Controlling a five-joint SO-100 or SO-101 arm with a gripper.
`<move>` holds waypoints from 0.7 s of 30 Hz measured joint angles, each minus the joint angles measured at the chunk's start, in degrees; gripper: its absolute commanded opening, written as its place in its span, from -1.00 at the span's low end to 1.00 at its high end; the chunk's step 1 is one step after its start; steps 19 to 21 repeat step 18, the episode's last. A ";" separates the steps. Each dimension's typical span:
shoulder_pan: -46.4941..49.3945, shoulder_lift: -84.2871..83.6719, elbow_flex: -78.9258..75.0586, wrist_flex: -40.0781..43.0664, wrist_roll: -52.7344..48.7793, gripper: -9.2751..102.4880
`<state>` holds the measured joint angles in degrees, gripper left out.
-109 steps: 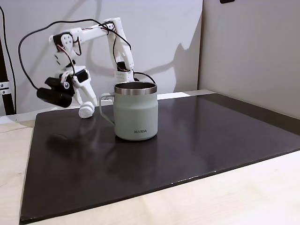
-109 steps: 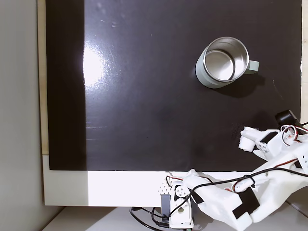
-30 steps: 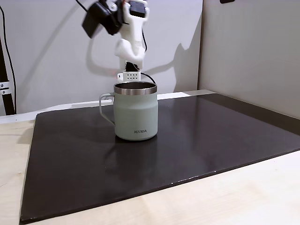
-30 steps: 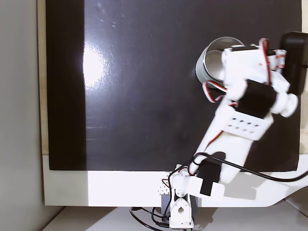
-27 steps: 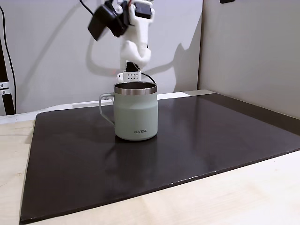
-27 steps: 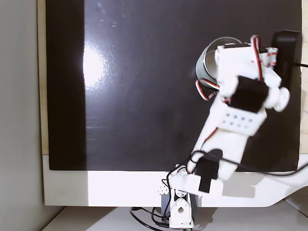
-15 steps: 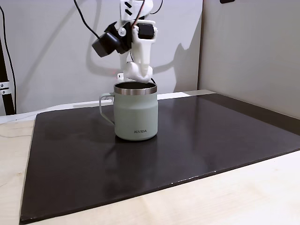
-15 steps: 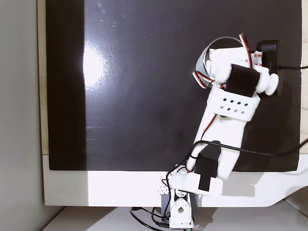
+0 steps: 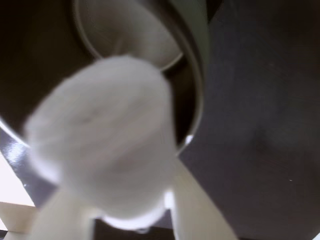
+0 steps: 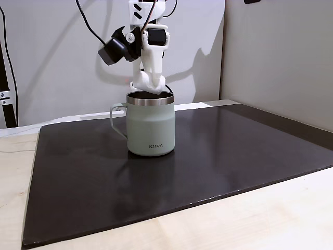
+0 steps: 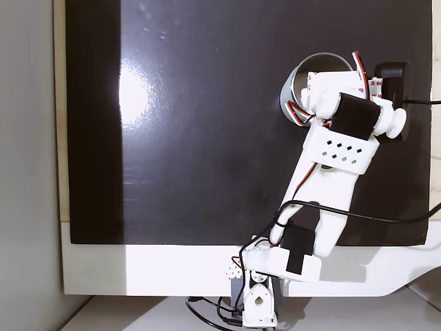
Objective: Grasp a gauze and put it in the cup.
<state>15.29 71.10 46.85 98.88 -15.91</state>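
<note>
The small white fabric gauze roll (image 9: 102,145), clenched in the white plastic gripper (image 10: 147,83), has been lowered to the sage-green metal cup's (image 10: 151,125) steel rim; release is judged next.

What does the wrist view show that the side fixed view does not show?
The wrist view shows the gauze close up, held in the pincer above the mug's open steel inside. The side fixed view shows the cup's green outside, its handle, its lettering, and the dark mat. Both show the pincer just over the cup's rim.
</note>
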 measured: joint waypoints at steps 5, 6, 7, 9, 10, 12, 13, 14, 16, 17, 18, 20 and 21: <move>0.00 0.09 0.00 0.00 0.00 -0.13; 0.18 0.09 0.00 0.00 0.00 -0.13; 0.35 0.09 0.00 0.00 0.00 -0.13; 0.44 0.09 0.00 0.00 -0.35 -0.14; 0.44 0.09 0.00 0.00 -0.35 -0.14; 0.35 0.09 0.35 0.00 -0.35 -0.14; 0.26 0.09 0.35 0.00 -0.35 -0.14; 0.18 0.09 0.53 0.00 -0.35 -0.14; 0.18 0.09 0.53 0.00 -0.35 -0.14; 0.18 0.09 0.53 0.00 -0.35 -0.14; 0.26 0.09 0.53 0.00 -0.44 -0.14; 0.26 0.09 0.53 0.00 -0.44 -0.14; 0.26 0.09 0.53 0.00 -0.44 -0.14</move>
